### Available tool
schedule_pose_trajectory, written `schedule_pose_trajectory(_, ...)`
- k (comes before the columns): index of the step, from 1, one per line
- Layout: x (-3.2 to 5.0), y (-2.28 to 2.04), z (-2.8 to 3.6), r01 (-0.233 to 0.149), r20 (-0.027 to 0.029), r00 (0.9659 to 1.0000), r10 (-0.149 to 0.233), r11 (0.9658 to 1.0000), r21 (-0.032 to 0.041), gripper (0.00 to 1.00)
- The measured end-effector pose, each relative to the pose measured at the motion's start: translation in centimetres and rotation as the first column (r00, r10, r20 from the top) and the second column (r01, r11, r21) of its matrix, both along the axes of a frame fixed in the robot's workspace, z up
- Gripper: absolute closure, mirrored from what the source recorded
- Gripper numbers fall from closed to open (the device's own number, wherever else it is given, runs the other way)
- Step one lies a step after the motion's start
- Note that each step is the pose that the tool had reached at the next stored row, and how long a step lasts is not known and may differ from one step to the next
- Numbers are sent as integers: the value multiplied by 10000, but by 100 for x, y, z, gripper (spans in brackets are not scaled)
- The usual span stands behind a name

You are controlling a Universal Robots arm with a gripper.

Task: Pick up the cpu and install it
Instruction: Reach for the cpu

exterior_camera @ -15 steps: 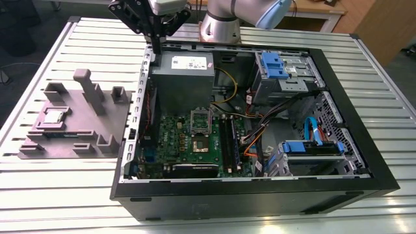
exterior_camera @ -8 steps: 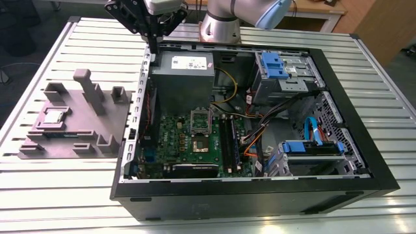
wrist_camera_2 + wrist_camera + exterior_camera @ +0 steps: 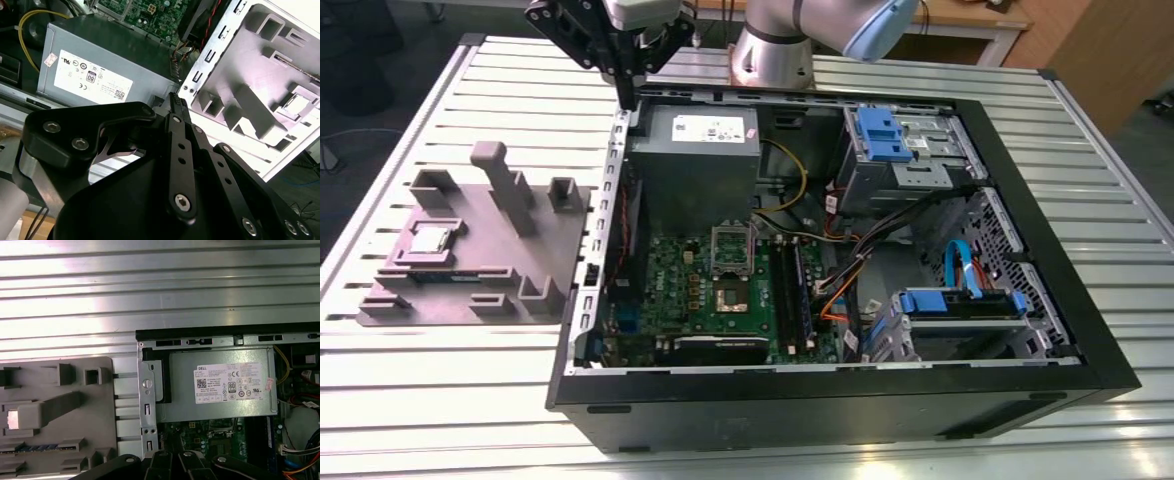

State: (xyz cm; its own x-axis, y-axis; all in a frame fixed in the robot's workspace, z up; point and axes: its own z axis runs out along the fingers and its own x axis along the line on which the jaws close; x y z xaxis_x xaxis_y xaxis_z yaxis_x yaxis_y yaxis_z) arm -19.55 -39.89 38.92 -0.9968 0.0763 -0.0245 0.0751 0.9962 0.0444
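The claw (image 3: 627,100) (image 3: 175,100) has its fingers (image 3: 181,150) pressed together to a single point and pinches nothing. It points down from the arm (image 3: 774,50) over the far corner of the case (image 3: 1067,300), on the exterior view's left. Its tip stands over the side wall, just beside the power supply (image 3: 696,150) (image 3: 100,65) (image 3: 220,385); whether it touches the wall cannot be told. The power supply, a grey box with a white label, lies against the far wall inside the open case. Nearer the camera in the exterior view lies the green board (image 3: 707,290), with a socket (image 3: 731,280) near its middle and black memory sticks (image 3: 787,290) just beside the socket, toward the exterior view's right. Outside the case, on the exterior view's left, a grey holder (image 3: 520,260) (image 3: 60,430) with posts and pockets lies flat on the ribbed metal table (image 3: 454,400). The cpu (image 3: 430,240) (image 3: 300,104), a small silver square, lies flat in a pocket of this holder on the side away from the case, well apart from the claw and from the socket.
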Motion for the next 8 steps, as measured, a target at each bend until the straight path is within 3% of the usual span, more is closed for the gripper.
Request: schedule_pose_trajectory(8,-42,0,0,0,0,10000,0,10000,0,90)
